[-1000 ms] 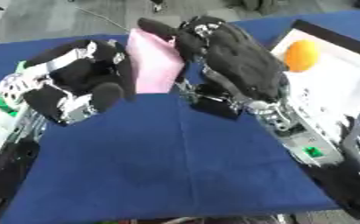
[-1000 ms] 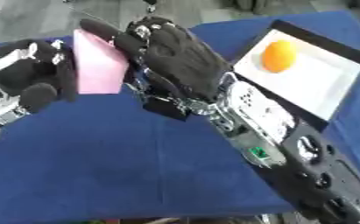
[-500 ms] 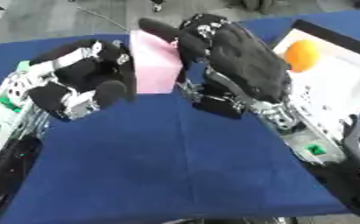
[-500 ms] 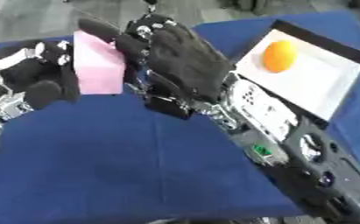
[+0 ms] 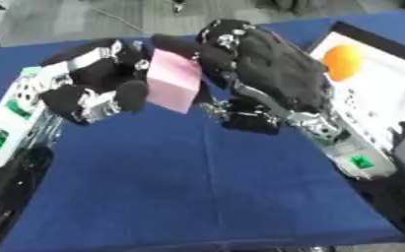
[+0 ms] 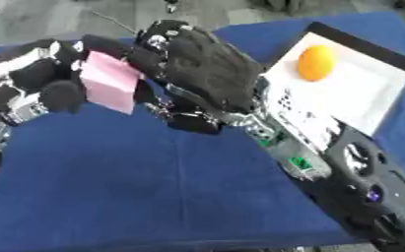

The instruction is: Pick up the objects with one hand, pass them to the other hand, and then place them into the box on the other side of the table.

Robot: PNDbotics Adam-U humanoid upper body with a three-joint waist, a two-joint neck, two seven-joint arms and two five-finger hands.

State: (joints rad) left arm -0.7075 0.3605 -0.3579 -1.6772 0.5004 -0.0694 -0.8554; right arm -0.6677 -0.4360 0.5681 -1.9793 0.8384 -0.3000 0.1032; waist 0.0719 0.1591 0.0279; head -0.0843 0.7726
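Note:
A pink block (image 5: 173, 81) hangs tilted above the blue table (image 5: 197, 187), between my two hands. My right hand (image 5: 270, 74), black and coming in from the right, has its fingers curled over the block's top and right side. At the block's left edge is my left hand (image 5: 89, 86), with curled fingers above and its thumb against the lower left face. The white box (image 6: 360, 98) with a black rim lies at the right of the table and holds an orange ball (image 6: 316, 62).
Blue cloth covers the table, and the near half in front of the hands is bare. My right forearm (image 6: 291, 147) stretches across the table's right side beside the box. Grey floor shows beyond the far edge.
My left hand has closed in on the block's left side, and its thumb now lies against the block. The block has tilted a little and sits slightly lower. My right hand still holds it.

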